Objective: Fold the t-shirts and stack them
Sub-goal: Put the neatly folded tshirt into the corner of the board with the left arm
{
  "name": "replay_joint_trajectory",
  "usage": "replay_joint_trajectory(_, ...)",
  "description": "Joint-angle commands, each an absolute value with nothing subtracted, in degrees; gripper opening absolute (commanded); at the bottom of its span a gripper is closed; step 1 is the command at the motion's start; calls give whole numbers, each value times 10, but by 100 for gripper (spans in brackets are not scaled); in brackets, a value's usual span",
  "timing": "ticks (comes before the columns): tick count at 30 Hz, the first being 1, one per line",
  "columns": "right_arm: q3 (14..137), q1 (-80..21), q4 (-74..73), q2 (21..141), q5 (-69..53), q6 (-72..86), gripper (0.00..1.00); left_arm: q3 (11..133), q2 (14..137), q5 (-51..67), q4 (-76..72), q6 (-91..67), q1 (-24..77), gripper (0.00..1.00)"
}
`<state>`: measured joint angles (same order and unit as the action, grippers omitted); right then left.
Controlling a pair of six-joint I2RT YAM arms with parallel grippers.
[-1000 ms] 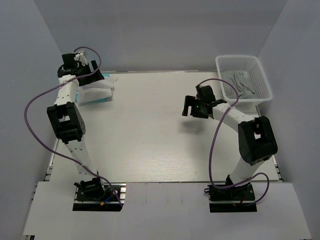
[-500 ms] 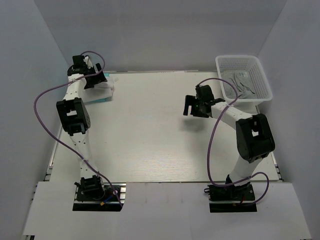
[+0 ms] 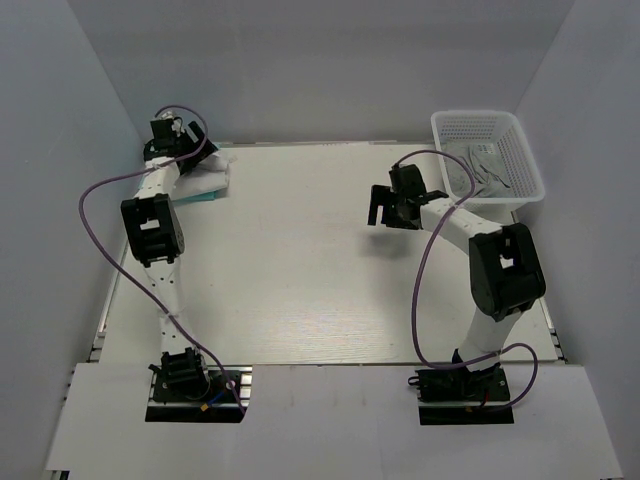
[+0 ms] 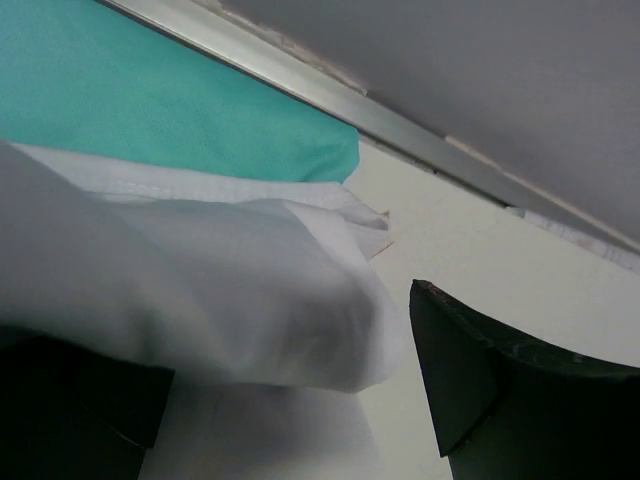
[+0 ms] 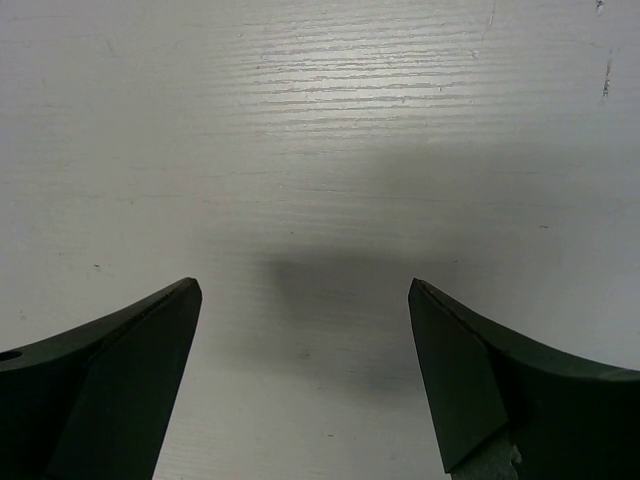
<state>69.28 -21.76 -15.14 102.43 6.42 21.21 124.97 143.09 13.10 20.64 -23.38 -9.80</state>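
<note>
Where the table (image 3: pixel 300 260) meets the wall at its far left corner, the left gripper (image 4: pixel 290 330) holds its fingers spread wide. A fold of the white t-shirt (image 4: pixel 230 290) bulges between them and covers the top of one finger; nothing is pinched. Under it lies the teal t-shirt (image 4: pixel 150 110), flat and close to the metal rail at the table's edge. From above, the two show as a small stack in that corner, white on teal. Right of centre, the right gripper (image 5: pixel 300 290) hovers over the pale wood-grain surface, jaws wide apart, its soft shadow below. At the far right corner stands a white mesh basket (image 3: pixel 475 114), just beside that arm.
</note>
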Motion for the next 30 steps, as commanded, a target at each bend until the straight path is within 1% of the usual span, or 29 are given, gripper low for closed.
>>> replay_joint_trajectory(1, 720, -215, -159, 1030, 80, 205, 90, 1222, 1397, 166, 95, -322, -107, 100)
replay_joint_trajectory(3, 723, -215, -164, 1037, 82, 205, 90, 1222, 1397, 181, 67, -363, -112, 100)
replay_joint_trajectory(5, 730, -215, -169, 1045, 84, 205, 90, 1241, 1397, 192, 68, -363, -113, 100)
replay_joint_trajectory(10, 744, -216, -176, 1057, 83, 205, 90, 1248, 1408, 160, 61, -395, -118, 100)
replay_joint_trajectory(14, 750, -216, -178, 1066, 79, 205, 90, 1226, 1408, 145, 2, -441, -130, 100)
replay_joint_trajectory(18, 762, -215, -184, 1074, 80, 203, 90, 1306, 1469, 128, -3, -469, -135, 100)
replay_joint_trajectory(21, 766, -214, -191, 1078, 83, 204, 90, 1316, 1489, 122, -37, -481, -141, 100)
replay_joint_trajectory(24, 768, -215, -192, 1078, 83, 204, 90, 1329, 1500, 141, -51, -474, -141, 100)
replay_joint_trajectory(27, 766, -216, -191, 1074, 76, 206, 90, 1304, 1473, 163, -68, -440, -141, 100)
replay_joint_trajectory(30, 757, -218, -185, 1068, 65, 206, 90, 1295, 1435, 138, -44, -378, -135, 100)
